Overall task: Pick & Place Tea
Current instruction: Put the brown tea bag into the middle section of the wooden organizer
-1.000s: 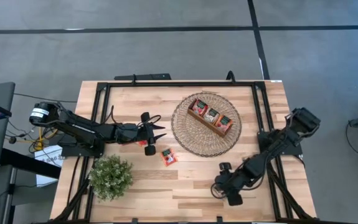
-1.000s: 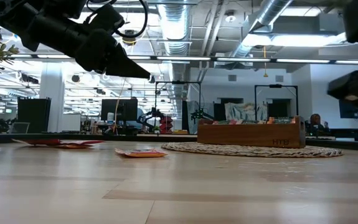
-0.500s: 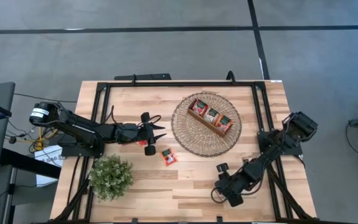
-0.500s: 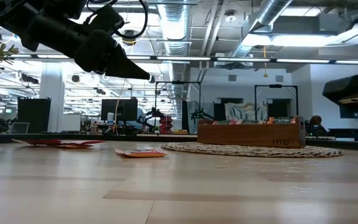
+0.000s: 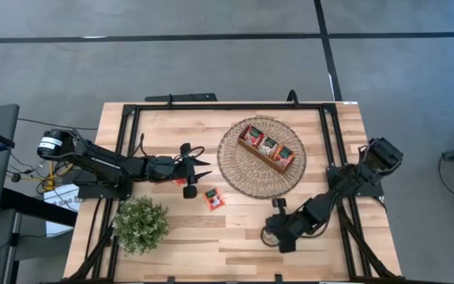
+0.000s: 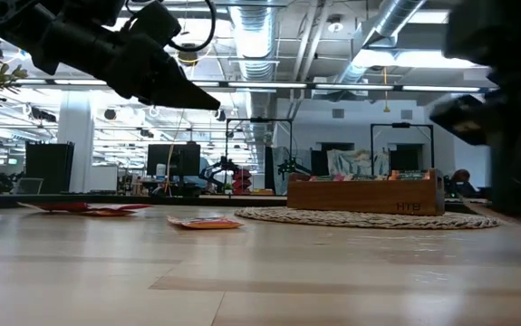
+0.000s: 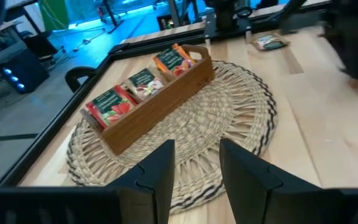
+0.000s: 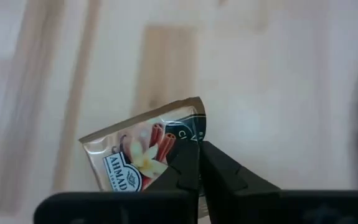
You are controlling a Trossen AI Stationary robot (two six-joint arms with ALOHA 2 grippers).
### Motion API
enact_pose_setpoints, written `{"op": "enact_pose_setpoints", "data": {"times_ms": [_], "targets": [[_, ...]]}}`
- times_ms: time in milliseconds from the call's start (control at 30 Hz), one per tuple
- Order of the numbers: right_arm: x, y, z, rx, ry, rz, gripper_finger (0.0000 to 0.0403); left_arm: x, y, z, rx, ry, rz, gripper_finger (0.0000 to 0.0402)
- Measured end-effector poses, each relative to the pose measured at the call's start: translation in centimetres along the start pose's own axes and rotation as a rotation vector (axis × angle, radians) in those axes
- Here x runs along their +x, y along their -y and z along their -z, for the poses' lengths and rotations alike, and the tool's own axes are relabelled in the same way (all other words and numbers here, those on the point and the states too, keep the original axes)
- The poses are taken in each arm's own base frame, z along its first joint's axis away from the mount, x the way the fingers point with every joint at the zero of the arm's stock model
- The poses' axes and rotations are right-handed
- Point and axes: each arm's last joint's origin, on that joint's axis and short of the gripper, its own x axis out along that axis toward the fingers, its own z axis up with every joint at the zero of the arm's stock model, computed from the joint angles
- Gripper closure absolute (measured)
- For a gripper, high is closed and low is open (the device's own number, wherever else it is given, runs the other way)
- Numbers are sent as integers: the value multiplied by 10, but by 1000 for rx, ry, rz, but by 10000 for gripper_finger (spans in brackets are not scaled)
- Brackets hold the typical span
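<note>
Over bench [image 5: 234, 237]: right tool [image 8: 198, 163] pinched shut on one sachet [image 8: 142, 155]; left tool [image 7: 196, 168] hovering, fingers parted, holding nothing.

You see red tea sachets [image 5: 213, 198] flat at frame centre, more upright in the tray, one vanilla sachet [image 8: 146, 153] pinched, tilted

Right arm [image 6: 500, 100] is motion-blurred in low view, cut off at pic's right edge. Tea sachet [image 8: 146, 155] in right wrist view: lower part hidden behind the jaws, print only partly legible. Bench [image 8: 259, 74] there soft, out of focus.
</note>
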Motion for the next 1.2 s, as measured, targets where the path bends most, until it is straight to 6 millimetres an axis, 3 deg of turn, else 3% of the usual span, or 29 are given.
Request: {"op": "enact_pose_setpoints", "data": {"times_ms": [367,633,867,1033,1200], "targets": [[-8,26,-23,165,285,364,402,5,9,1,-72,51,190,282],[-9,54,-44,219,463,652,402,31,19,10,-214,142,172,277],[-9,76,-60,196,502,735,403,64,30,3,-343,130,199,244],[-10,77,-62,174,505,745,403,85,37,-1,-341,119,186,236],[-10,72,-60,160,506,755,403,92,40,-2,-319,86,209,241]]}}
